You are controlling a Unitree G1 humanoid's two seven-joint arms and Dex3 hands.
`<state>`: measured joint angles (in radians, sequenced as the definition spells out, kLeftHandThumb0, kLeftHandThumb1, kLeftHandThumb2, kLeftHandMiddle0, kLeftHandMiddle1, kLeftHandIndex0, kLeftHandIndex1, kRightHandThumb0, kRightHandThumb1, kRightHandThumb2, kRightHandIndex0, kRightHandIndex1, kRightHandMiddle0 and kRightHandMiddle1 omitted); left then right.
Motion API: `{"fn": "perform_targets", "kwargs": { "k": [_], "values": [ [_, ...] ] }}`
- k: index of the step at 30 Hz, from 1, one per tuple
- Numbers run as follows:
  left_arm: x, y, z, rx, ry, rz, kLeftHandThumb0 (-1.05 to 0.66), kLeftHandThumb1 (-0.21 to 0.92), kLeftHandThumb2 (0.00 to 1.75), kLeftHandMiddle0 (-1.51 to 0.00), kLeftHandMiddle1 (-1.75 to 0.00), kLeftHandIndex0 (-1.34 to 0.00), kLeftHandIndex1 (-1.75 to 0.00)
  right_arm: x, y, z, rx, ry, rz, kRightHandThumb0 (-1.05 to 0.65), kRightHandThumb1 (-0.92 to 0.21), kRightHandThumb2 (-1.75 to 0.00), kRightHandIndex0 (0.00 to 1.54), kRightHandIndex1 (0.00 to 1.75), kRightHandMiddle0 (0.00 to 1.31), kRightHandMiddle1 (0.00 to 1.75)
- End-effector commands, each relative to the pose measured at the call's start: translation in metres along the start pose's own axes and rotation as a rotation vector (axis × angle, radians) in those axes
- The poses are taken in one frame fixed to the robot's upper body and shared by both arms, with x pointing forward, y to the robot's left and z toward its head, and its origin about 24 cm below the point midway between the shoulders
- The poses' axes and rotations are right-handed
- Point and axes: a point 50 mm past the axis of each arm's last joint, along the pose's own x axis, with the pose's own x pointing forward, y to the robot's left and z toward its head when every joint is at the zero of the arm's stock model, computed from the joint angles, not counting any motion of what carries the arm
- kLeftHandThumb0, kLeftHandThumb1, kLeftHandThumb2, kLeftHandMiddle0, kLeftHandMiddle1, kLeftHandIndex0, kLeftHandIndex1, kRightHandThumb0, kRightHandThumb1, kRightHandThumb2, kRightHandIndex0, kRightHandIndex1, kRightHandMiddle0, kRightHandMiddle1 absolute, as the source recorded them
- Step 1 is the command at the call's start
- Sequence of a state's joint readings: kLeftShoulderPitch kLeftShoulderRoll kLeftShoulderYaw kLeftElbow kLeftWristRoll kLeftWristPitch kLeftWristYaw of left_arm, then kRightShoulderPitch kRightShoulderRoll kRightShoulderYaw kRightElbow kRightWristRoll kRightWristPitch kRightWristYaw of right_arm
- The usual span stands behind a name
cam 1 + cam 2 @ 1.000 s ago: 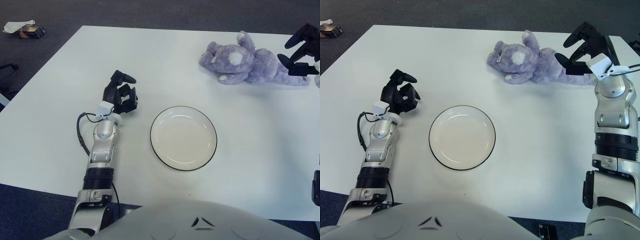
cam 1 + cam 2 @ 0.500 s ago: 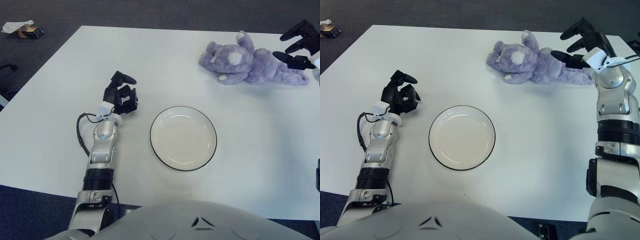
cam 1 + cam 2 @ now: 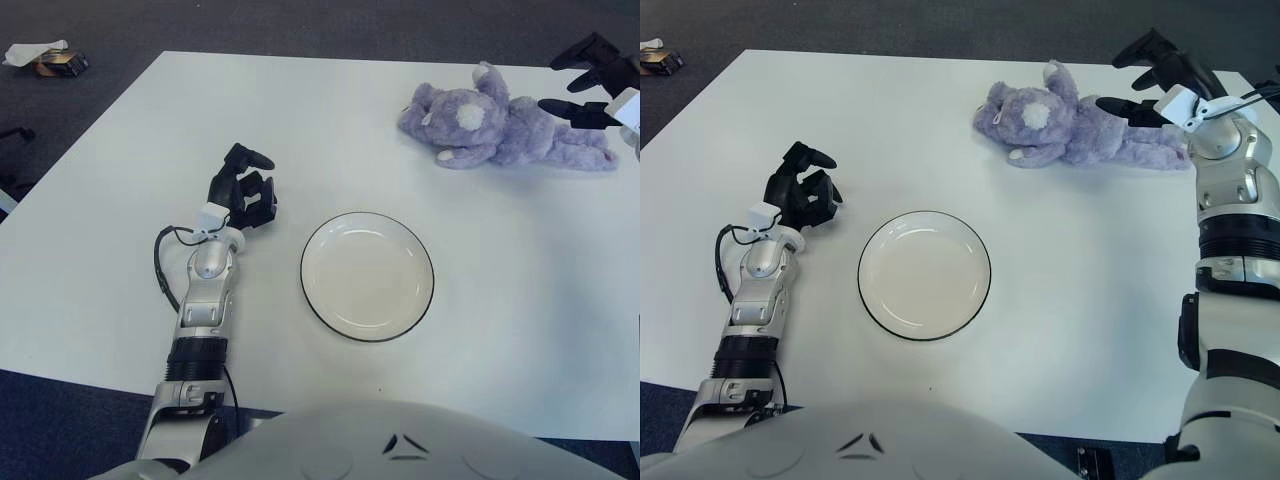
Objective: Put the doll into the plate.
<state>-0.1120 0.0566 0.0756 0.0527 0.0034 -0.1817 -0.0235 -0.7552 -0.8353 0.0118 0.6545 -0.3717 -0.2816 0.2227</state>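
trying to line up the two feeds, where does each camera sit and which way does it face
Left eye view: on the head, looking forward and down at the white table; left hand shows, right hand at the edge.
Right eye view: beside it, same aim; right hand open by the purple plush doll, both forearms visible.
Shared: doll and round white black-rimmed plate.

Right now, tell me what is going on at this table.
The right hand is at the far right of the table, its fingers spread over the rear end of the purple doll, which lies on its side and has not been grasped or lifted. The plate sits empty near the middle of the white table, apart from the doll. The left hand shows to the left of the plate with its fingers curled, holding nothing.
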Motion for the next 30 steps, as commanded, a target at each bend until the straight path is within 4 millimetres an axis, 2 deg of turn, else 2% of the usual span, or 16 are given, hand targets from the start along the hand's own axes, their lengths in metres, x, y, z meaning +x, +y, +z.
{"fn": "perform_targets", "kwargs": {
  "k": [1, 9, 15, 21, 30],
  "values": [
    [-0.012, 0.001, -0.017, -0.008, 0.081, 0.005, -0.4, 0.6, 0.97, -0.9, -1.75, -0.4, -1.75, 0.005, -0.004, 0.005, -0.068, -0.021, 0.039, -1.02, -0.92, -0.49, 0.17, 0.86, 0.0, 0.95],
    [-0.013, 0.001, -0.018, -0.011, 0.099, -0.001, -0.4, 0.6, 0.95, -0.94, -1.75, -0.39, -1.75, 0.02, 0.006, 0.006, -0.137, 0.002, 0.125, -1.05, -0.92, -0.66, 0.15, 0.62, 0.0, 0.82],
    [-0.014, 0.002, -0.018, -0.008, 0.11, -0.013, -0.4, 0.6, 0.96, -0.97, -1.75, -0.4, -1.75, 0.023, 0.01, 0.007, -0.125, 0.001, 0.187, -1.05, -0.92, -0.73, 0.15, 0.52, 0.0, 0.76],
    [-0.015, 0.002, -0.018, 0.001, 0.112, -0.022, -0.4, 0.59, 0.97, -1.0, -1.75, -0.41, -1.75, 0.03, 0.017, 0.01, -0.131, 0.013, 0.225, -1.05, -0.92, -0.77, 0.2, 0.52, 0.0, 0.73],
    [-0.017, 0.001, -0.018, -0.004, 0.117, -0.026, -0.4, 0.58, 0.98, -1.01, -1.75, -0.41, -1.75, 0.035, 0.024, 0.01, -0.171, 0.041, 0.281, -1.05, -0.92, -0.82, 0.21, 0.55, 0.0, 0.56]
  ]
}}
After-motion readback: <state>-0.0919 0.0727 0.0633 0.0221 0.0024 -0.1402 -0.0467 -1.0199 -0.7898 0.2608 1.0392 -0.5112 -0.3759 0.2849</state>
